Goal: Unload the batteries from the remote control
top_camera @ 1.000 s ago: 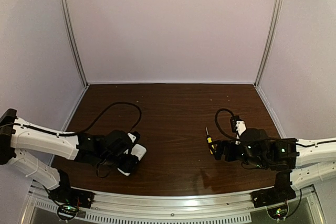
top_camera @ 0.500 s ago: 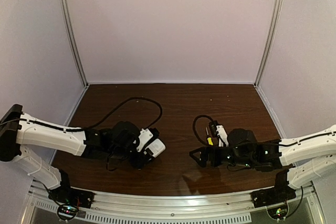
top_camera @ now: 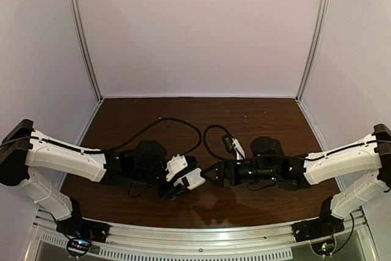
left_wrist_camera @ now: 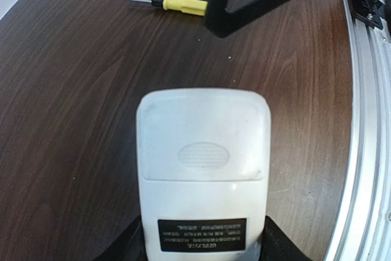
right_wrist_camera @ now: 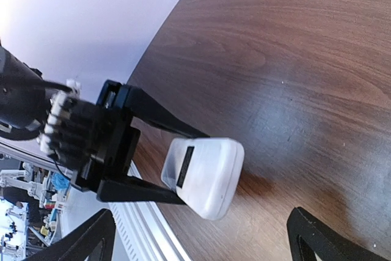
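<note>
Dark wood tabletop (top_camera: 183, 114) bears one yellow-handled screwdriver (left_wrist_camera: 177, 5). My left gripper (right_wrist_camera: 195, 168) is clamped on the one white remote (left_wrist_camera: 201, 163), label side up and lid (left_wrist_camera: 201, 136) closed, so I cannot see inside. My right gripper (top_camera: 212, 174), fingers spread wide, faces the remote's free end, close but not touching.

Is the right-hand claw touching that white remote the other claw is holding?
Apart. The left wrist view shows bare table between the remote control and the right gripper, whose finger sits beyond it.

Label-up remote control (left_wrist_camera: 202, 163) clamped in left pincer (left_wrist_camera: 203, 247) — w/ screwdriver (left_wrist_camera: 178, 5) lying beyond it.
</note>
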